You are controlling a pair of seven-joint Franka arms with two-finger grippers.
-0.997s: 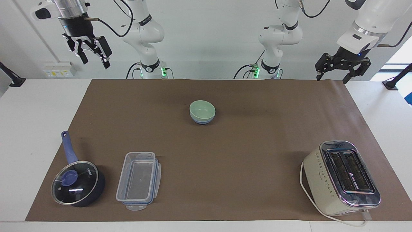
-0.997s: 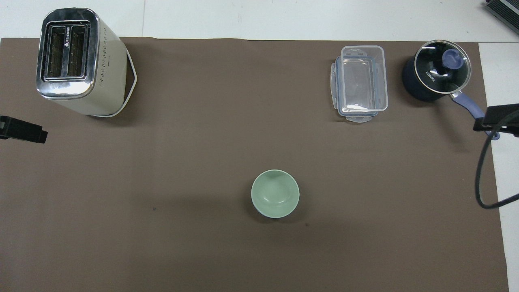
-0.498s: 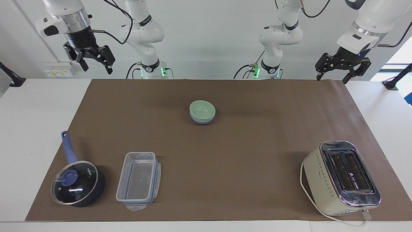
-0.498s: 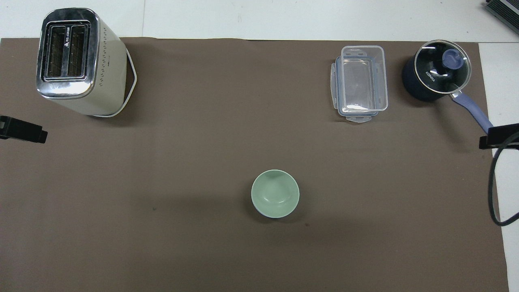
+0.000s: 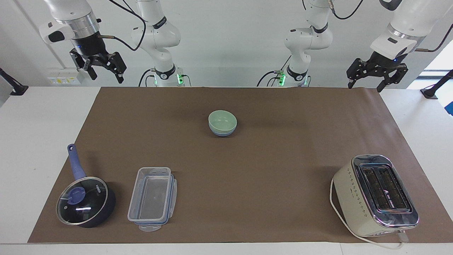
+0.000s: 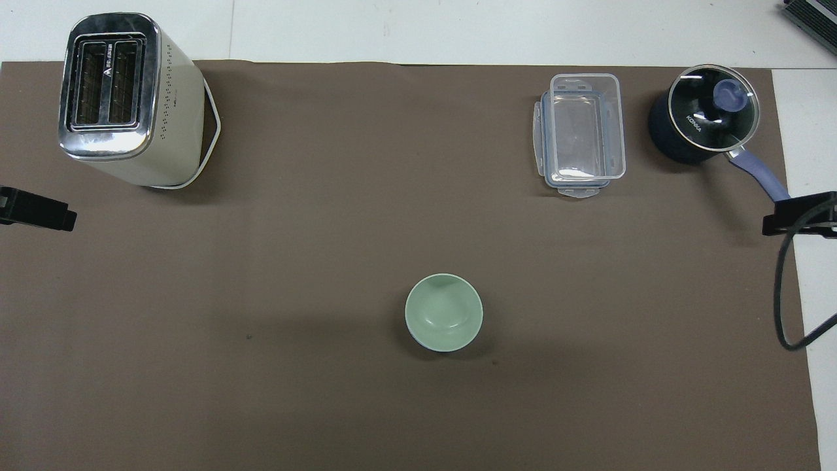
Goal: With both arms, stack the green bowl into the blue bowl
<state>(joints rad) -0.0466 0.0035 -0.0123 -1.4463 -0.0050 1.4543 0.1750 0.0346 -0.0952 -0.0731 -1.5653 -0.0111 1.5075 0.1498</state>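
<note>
Green bowl (image 5: 222,120) sits nested inside the blue bowl (image 5: 222,133), upright, mid-worktop, on the brown mat (image 5: 269,170), in the half nearer the robots. Only a thin blue band shows under the green rim in the facing view; from overhead the green bowl (image 6: 444,312) hides the blue one completely. Stack looks done.

Handling, judged: small smooth matte bowls, probably light and rigid, could chip if dropped, slick walls. Best hold is a rim pinch, one finger inside and one outside; a nested pair may lift together or stick.

Right claw (image 5: 100,65) is up in the air over the mat's corner at the right arm's end, fingers spread, holding nothing. Left claw (image 5: 376,73) hangs over the mat's edge at the left arm's end, also released and empty. Both well apart from the bowls; only the left arm looks parked.

Other stuff, all farther from the robots than the bowls: lidded saucepan (image 5: 86,200) and clear plastic container (image 5: 153,198) toward the right arm's end, cream toaster (image 5: 376,195) toward the left arm's end.
</note>
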